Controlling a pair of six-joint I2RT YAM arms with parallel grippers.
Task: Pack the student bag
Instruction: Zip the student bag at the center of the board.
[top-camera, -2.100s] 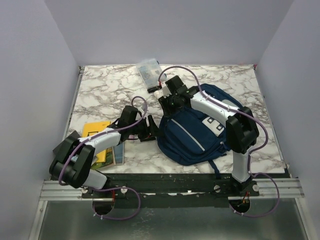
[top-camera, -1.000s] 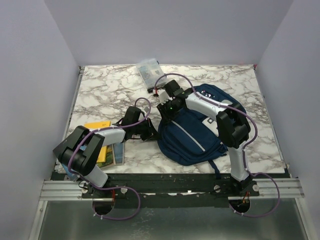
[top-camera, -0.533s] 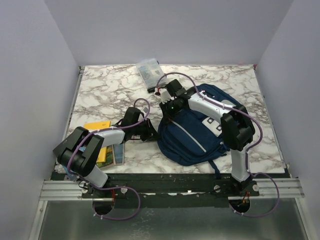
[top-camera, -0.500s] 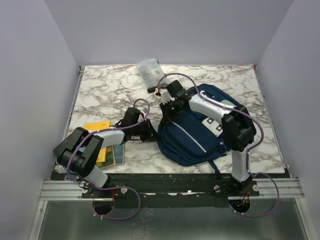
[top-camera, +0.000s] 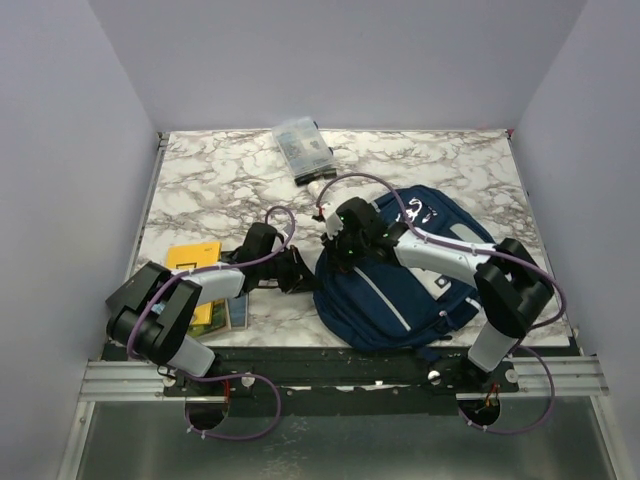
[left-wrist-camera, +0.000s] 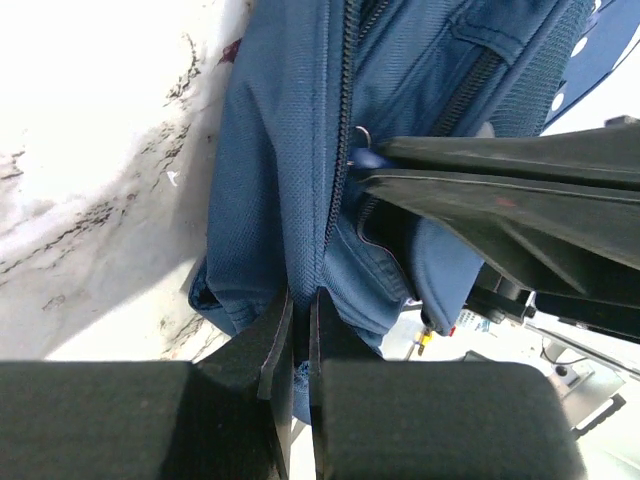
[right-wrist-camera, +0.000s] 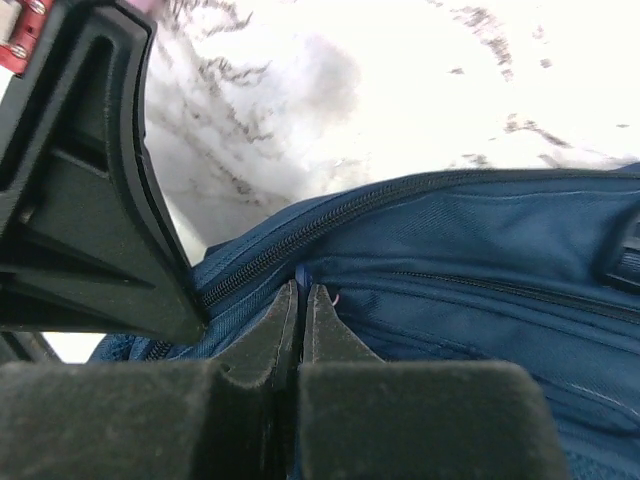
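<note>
Marble-patterned table between plain lilac walls carries student bag.

White-and-black arms trail purple cables; the fingers look matte black, perhaps plastic.

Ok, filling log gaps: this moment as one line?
left tool: shut on student bag fabric | right tool: shut on student bag by its zipper | yellow book: on table, outside bag
</note>
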